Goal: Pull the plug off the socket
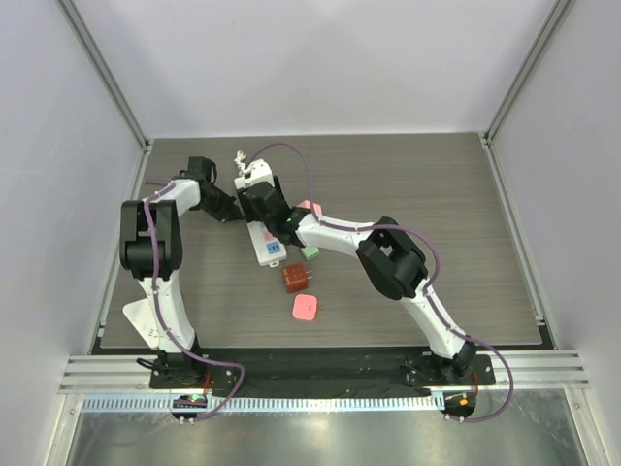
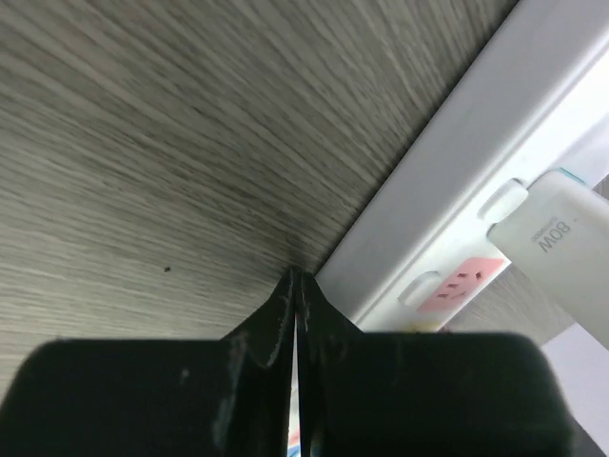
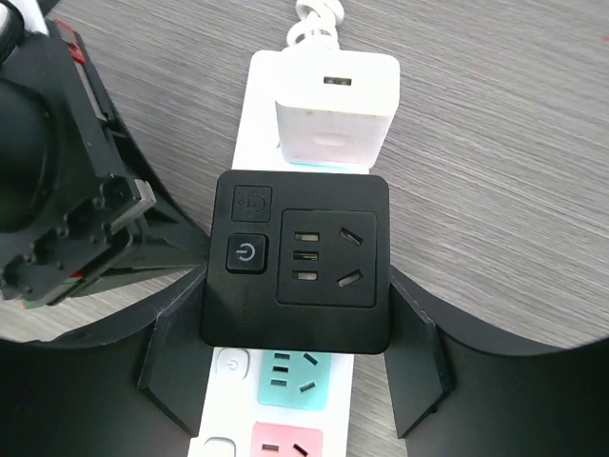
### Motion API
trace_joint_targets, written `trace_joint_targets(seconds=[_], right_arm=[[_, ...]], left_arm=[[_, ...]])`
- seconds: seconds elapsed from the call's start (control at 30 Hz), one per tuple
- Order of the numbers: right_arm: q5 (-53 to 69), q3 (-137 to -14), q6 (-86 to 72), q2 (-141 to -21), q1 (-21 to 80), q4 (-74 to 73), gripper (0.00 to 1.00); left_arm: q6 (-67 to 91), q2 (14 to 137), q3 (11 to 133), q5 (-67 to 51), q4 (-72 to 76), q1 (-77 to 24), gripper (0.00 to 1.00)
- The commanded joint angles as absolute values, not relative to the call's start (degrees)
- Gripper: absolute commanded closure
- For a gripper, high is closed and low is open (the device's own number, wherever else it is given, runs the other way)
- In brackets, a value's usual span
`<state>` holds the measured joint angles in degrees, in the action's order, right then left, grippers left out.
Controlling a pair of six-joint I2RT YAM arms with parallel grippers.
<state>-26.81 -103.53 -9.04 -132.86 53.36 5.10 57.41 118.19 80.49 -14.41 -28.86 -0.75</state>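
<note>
The socket is a white power strip [image 3: 228, 405] with teal and pink outlets, lying on the table [image 1: 260, 243]. A black square plug [image 3: 295, 262] with a power button is held above it. My right gripper [image 3: 295, 324] straddles this plug, one finger against each side. A white charger [image 3: 333, 109] is plugged in at the far end by the cord stub [image 3: 319, 14]. My left gripper [image 2: 295, 278] is shut and empty, its tips at the strip's side wall [image 2: 447, 190]. In the top view the right gripper [image 1: 264, 206] covers the black plug; the left gripper [image 1: 233, 214] is beside it.
Loose plugs lie on the table right of the strip: a brown one [image 1: 297, 279], a pink one [image 1: 305, 309], a green one [image 1: 310, 252]. The left arm's gripper body [image 3: 76, 219] sits close on the left of the strip. White walls enclose the table.
</note>
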Motion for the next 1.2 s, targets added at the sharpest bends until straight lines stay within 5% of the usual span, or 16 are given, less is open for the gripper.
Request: trace_joint_targets(seconds=[0.0, 0.57, 1.17], right_arm=[[-22.2, -106.3, -13.7, -126.1, 53.0, 10.7, 0.99], [-11.9, -88.8, -25.4, -115.8, 40.8, 21.4, 0.99], [2.5, -83.6, -40.3, -124.3, 29.9, 31.2, 0.92]], left_arm=[[55.4, 119.7, 79.3, -9.7, -32.6, -1.1, 1.0], [54.3, 110.6, 77.7, -9.9, -30.9, 1.8, 1.0], [54.1, 108.9, 73.5, -27.1, -14.9, 0.5, 1.0]])
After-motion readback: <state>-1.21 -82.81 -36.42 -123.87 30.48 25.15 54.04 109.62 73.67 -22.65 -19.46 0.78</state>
